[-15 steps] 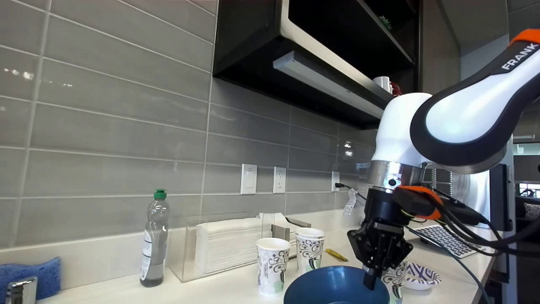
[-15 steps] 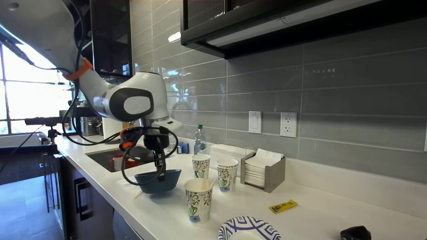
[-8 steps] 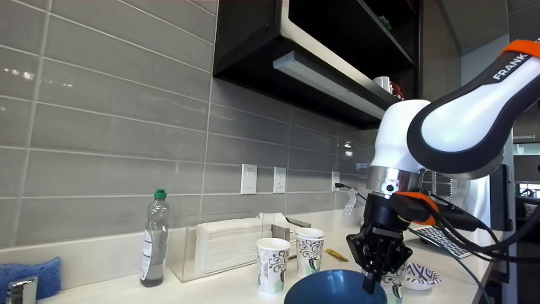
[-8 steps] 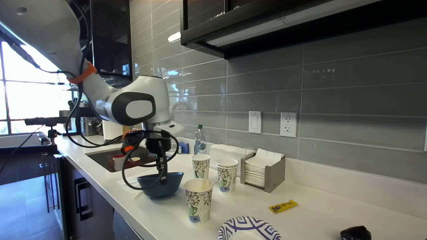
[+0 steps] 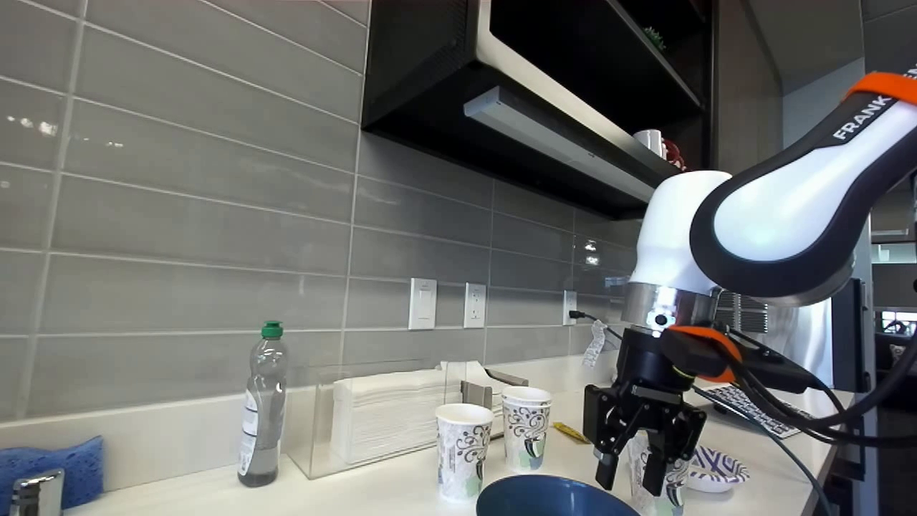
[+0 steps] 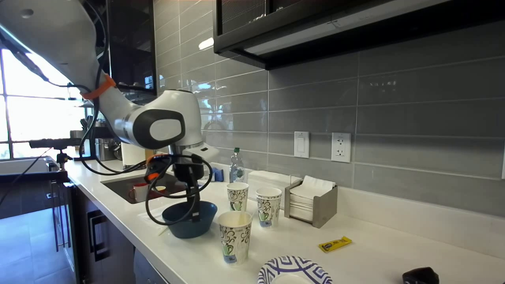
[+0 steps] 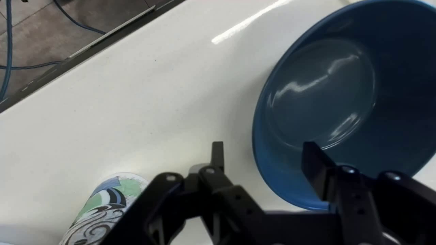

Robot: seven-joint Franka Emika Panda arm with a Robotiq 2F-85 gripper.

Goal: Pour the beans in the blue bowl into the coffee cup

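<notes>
The blue bowl (image 7: 327, 88) stands upright on the counter, as both exterior views suggest; in an exterior view its lower part (image 5: 551, 498) is cut off by the frame edge. My gripper (image 7: 262, 146) is open across the bowl's near rim. One finger (image 7: 217, 153) is outside the wall and the other (image 7: 315, 160) over the inside, with gaps to the rim. No beans show on the visible bowl floor. A patterned paper cup (image 6: 235, 240) stands beside the bowl; what it holds is hard to make out. Which paper cup is the coffee cup I cannot tell.
Behind the bowl stand another paper cup (image 6: 238, 197) and a stacked pair (image 6: 269, 209). A napkin holder (image 6: 325, 207) and a bottle (image 5: 263, 416) line the wall. A yellow packet (image 6: 335, 244) and a patterned plate-like dish (image 6: 292, 272) lie farther along. The sink (image 6: 120, 189) lies beyond.
My gripper has moved down and its fingers have spread, letting go of the bowl's rim. The bowl has sunk from a tilted, raised pose to rest level on the counter.
</notes>
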